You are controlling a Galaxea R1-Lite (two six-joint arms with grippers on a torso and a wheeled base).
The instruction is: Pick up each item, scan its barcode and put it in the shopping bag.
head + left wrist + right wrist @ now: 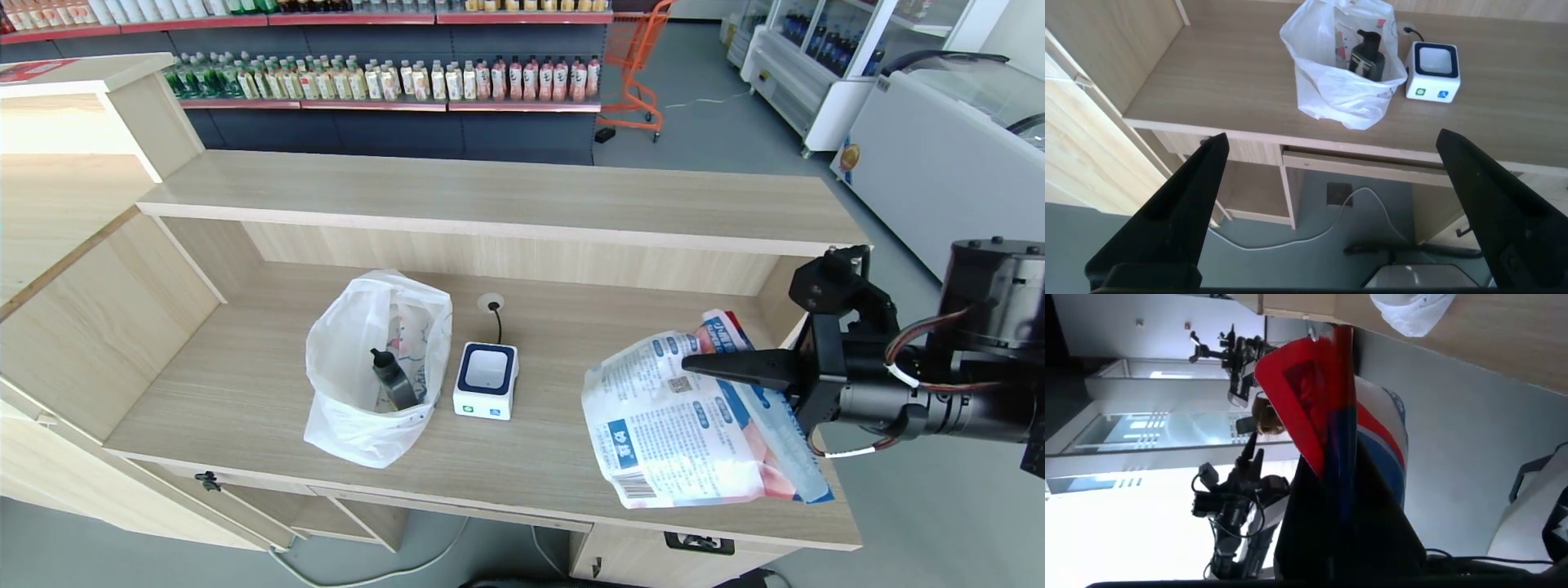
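A white shopping bag (pixel 359 384) stands open on the wooden desk (pixel 245 392), with a dark bottle (pixel 393 380) upright inside it. To its right sits the white barcode scanner (pixel 486 380), window facing up. My right gripper (pixel 735 367) is shut on a large white, blue and red food packet (pixel 678 425), held well above the desk's right end, its printed back and barcode facing up. The right wrist view shows the packet (pixel 1327 400) clamped edge-on. My left gripper (pixel 1331 220) hangs open in front of the desk, higher than its top, facing the bag (pixel 1331 82) and scanner (pixel 1433 69).
A raised counter ledge (pixel 506 196) runs along the back of the desk, and a wooden side wall (pixel 90 327) closes its left end. A cable (pixel 498 320) runs from the scanner to a hole behind it. Drawers (pixel 1364 163) sit under the desk's front edge.
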